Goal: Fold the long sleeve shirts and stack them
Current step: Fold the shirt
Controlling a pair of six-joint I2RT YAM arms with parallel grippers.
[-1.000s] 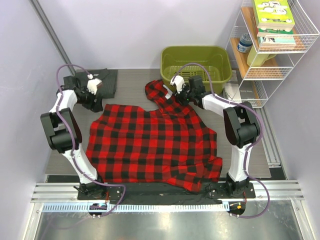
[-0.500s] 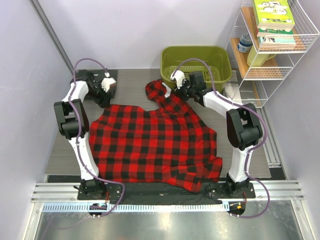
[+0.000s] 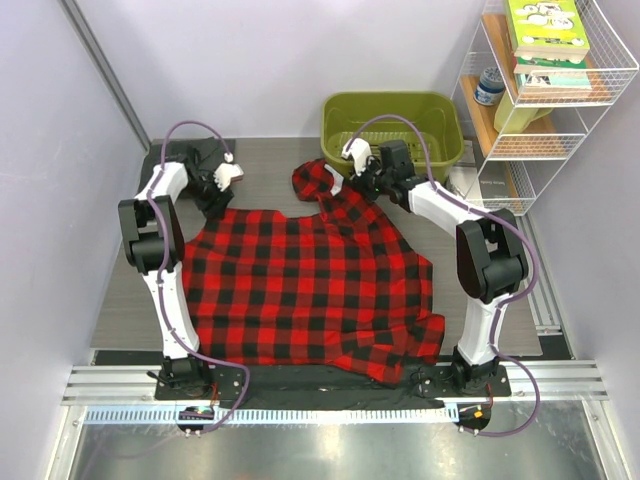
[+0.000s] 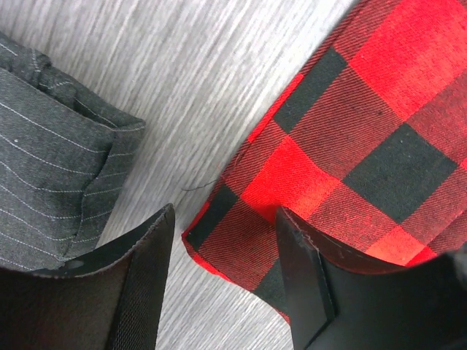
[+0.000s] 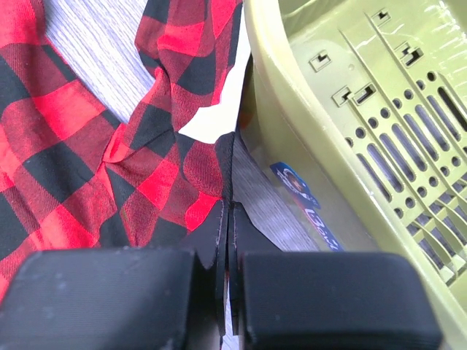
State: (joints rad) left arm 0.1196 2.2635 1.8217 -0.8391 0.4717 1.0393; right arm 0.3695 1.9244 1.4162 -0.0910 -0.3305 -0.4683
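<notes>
The red-and-black plaid shirt [image 3: 300,280] lies spread out on the table, a sleeve toward the far side. My right gripper [image 3: 345,183] is at that sleeve. In the right wrist view the right gripper [image 5: 228,210] is shut on a thin edge of the plaid shirt [image 5: 73,146], next to its white label [image 5: 215,109]. The dark grey shirt [image 3: 190,155] lies folded at the far left. My left gripper [image 3: 218,192] hangs over the plaid shirt's far left corner. In the left wrist view the left gripper [image 4: 225,211] is open, straddling that corner [image 4: 241,219], with the grey shirt [image 4: 51,182] beside it.
A green plastic basket [image 3: 390,97] stands at the far right, close behind the right gripper, its wall [image 5: 292,138] just beside the fingers. A white wire shelf rack [image 3: 560,150] with books stands at the right edge. Walls close in the left and the back.
The left gripper has swung right, from the grey shirt to the plaid shirt's far left corner, its jaws narrowing. The right gripper has shut on the sleeve edge.
</notes>
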